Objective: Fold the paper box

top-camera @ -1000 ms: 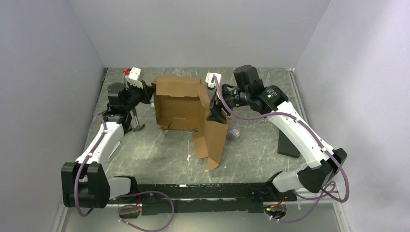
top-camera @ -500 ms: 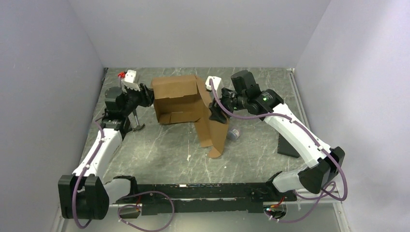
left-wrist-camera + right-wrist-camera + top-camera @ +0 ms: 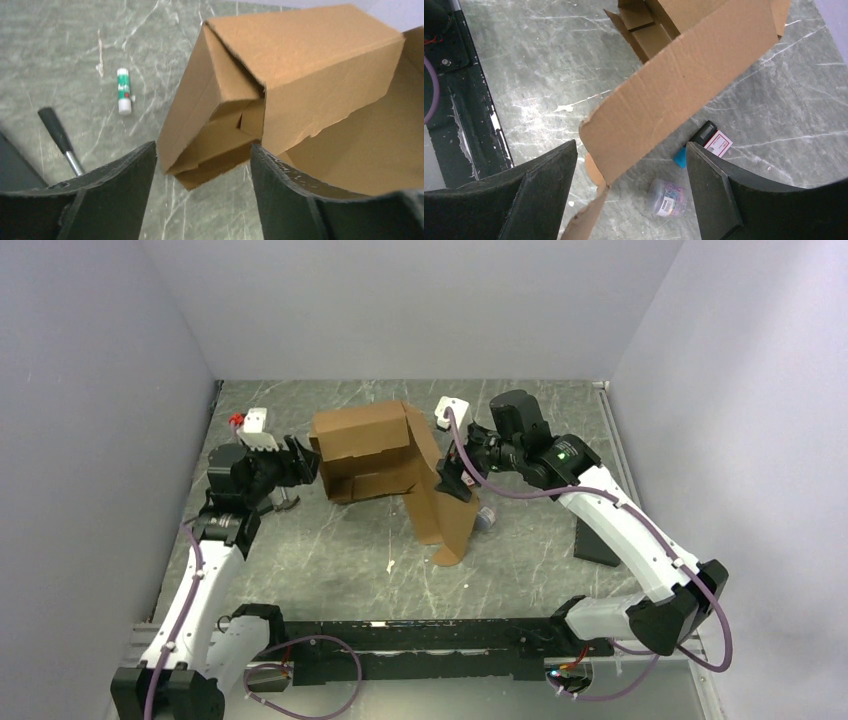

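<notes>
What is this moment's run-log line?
paper box: partly folded | left gripper: open at its corner | right gripper: open astride loose flap

Glue stick (image 3: 123,91) near black-handled tool (image 3: 59,132); clear jar (image 3: 666,198) on table (image 3: 549,65).

Nothing is legible: labels on the glue stick (image 3: 124,91) left of the left claw (image 3: 200,155) and the jar (image 3: 666,198) under the right claw (image 3: 631,150) blur.

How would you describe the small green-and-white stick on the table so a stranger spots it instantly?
Start at the brown cardboard paper box on the grey marbled table. In the left wrist view, the small green-and-white stick lies left of the box's corner. Unlike the black-handled metal tool nearby, it is short, white and green-banded.
</notes>
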Motion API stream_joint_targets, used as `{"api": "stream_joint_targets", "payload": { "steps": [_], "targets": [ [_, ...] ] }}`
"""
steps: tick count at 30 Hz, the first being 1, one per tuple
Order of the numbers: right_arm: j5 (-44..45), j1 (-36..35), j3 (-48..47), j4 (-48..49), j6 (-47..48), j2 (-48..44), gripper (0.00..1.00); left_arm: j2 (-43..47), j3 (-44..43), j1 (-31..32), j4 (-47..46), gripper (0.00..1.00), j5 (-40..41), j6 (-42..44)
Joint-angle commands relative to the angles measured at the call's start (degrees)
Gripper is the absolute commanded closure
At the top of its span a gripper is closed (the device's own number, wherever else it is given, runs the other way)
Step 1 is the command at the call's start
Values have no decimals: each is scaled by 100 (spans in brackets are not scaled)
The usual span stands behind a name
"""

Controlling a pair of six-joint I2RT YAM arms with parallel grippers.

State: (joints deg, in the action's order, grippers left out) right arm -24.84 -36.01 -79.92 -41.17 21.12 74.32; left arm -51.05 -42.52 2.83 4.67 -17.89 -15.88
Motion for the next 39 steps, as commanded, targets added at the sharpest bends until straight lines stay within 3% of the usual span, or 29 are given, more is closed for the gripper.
{"api": "stream_joint_targets", "payload": {
  "steps": [1,6,11,18,25,32,39],
  "targets": [
    [-117,73,5,268,-40,-262,16,569,332,29,356,24,241,-412],
    [-54,124,-33,346,-110,-353,12,1343,695,25,-174,8,51,-680],
    [67,8,135,552,-155,-430,9,1723,598,25,161,8,-17,-823],
    [1478,-693,127,729,-13,-413,1,2025,648,25,341,7,135,-1128],
    [3158,-1318,462,1225,235,-303,3,2050,571,25,539,7,239,-1284],
    [3589,-1462,805,1525,242,-220,40,2058,571,25,535,8,299,-1398],
    [3594,-1462,919,1647,92,-241,66,2022,551,25,494,8,243,-1399]
  ]
}}
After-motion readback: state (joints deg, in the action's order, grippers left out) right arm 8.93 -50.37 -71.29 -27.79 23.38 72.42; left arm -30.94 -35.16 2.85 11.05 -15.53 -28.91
